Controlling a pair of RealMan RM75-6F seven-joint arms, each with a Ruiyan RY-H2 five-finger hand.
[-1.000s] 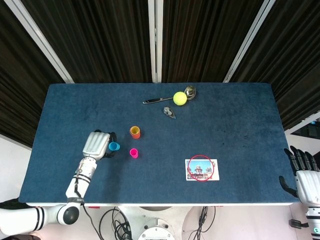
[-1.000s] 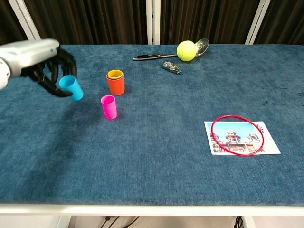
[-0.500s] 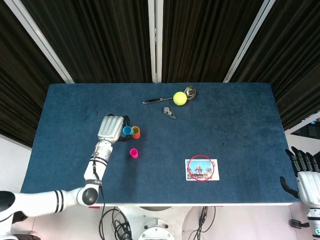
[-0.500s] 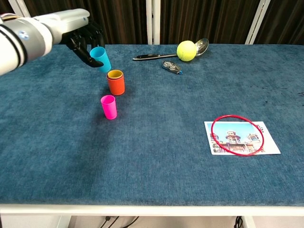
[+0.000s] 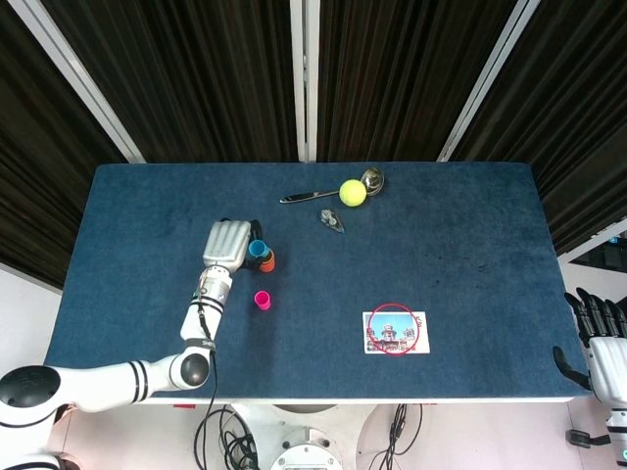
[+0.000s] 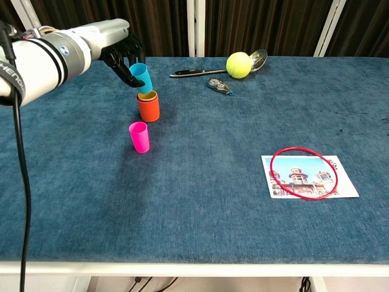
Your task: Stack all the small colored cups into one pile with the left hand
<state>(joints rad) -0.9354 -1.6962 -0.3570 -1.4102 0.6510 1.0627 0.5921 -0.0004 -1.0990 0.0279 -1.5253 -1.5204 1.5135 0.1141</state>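
Observation:
My left hand point(image 5: 228, 244) point(image 6: 121, 50) holds a light blue cup point(image 5: 258, 249) point(image 6: 141, 77) tilted, just above the orange cup point(image 5: 265, 260) point(image 6: 148, 106). The orange cup stands upright with a yellow cup nested inside it. A pink cup point(image 5: 262, 300) point(image 6: 139, 136) stands alone on the blue table point(image 5: 470, 235), a little nearer the front than the orange one. My right hand point(image 5: 600, 333) shows only in the head view, off the table's front right corner, fingers apart and holding nothing.
At the back lie a yellow tennis ball point(image 6: 239, 64), a metal spoon point(image 6: 219, 68) and a small clear correction tape dispenser. A picture card with a red ring point(image 6: 303, 173) on it lies at the front right.
My left hand has carried the blue cup rightward and toward the back, from left of the pink cup to just over the orange cup. The right hand has stayed put.

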